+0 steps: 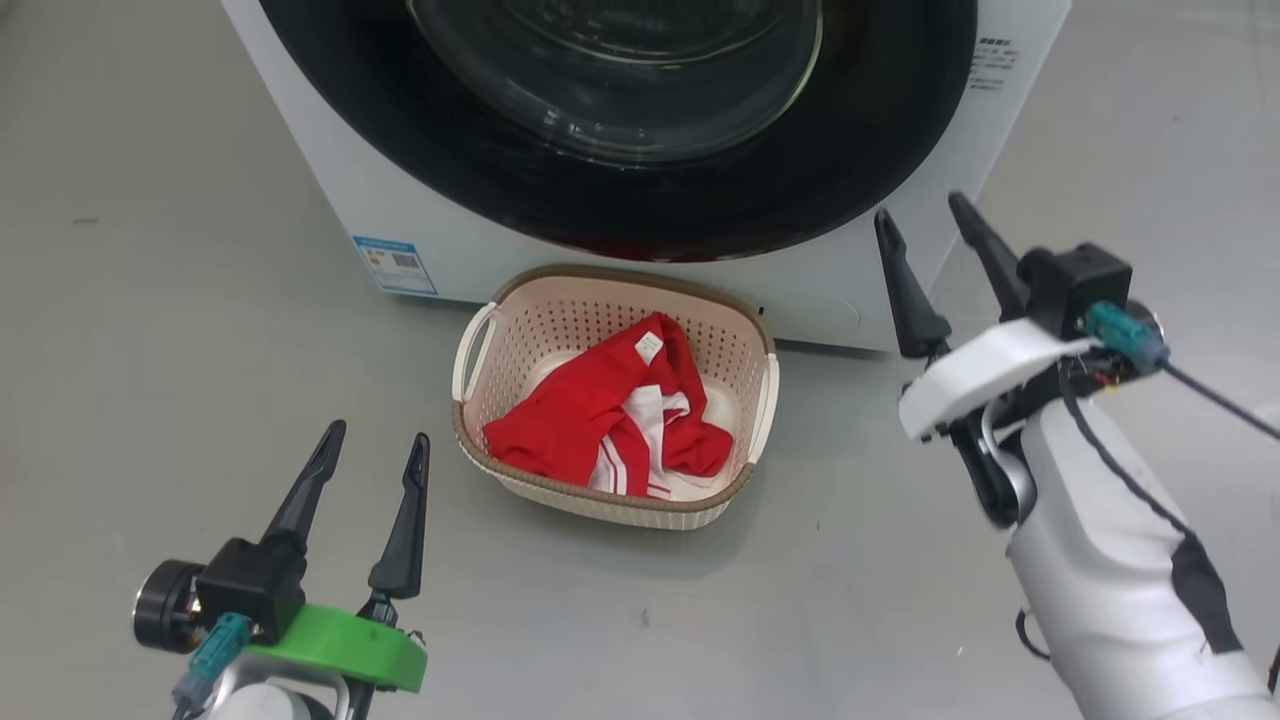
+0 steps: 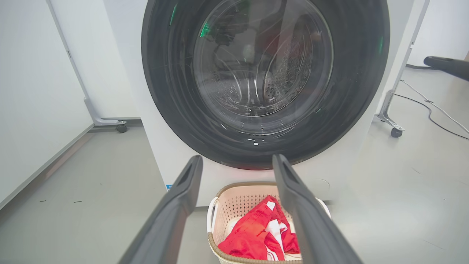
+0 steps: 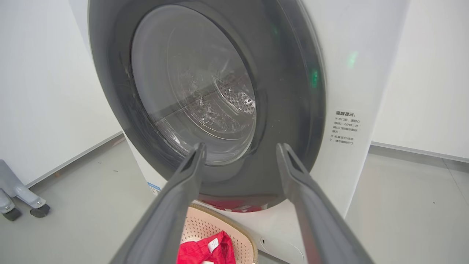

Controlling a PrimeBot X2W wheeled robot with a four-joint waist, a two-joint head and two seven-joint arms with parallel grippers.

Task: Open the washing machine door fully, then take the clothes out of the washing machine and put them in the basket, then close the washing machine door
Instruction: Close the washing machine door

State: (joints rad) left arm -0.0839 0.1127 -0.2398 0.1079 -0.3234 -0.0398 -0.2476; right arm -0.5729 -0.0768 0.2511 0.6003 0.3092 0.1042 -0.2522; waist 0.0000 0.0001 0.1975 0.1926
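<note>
Grey floor [image 1: 150, 350] runs under the white washing machine [image 1: 330, 150], its washing machine door [image 1: 880, 130] closed; red clothes [image 1: 570, 410] lie in the basket [image 1: 520, 300] just before it; left gripper [image 1: 380, 432] hovers low beside the basket; right gripper [image 1: 918, 205] is raised near the door's rim; both spread wide, empty.

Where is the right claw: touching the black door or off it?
Apart. The left wrist view shows the right gripper off to the side, its finger clear of the washing machine door.
</note>
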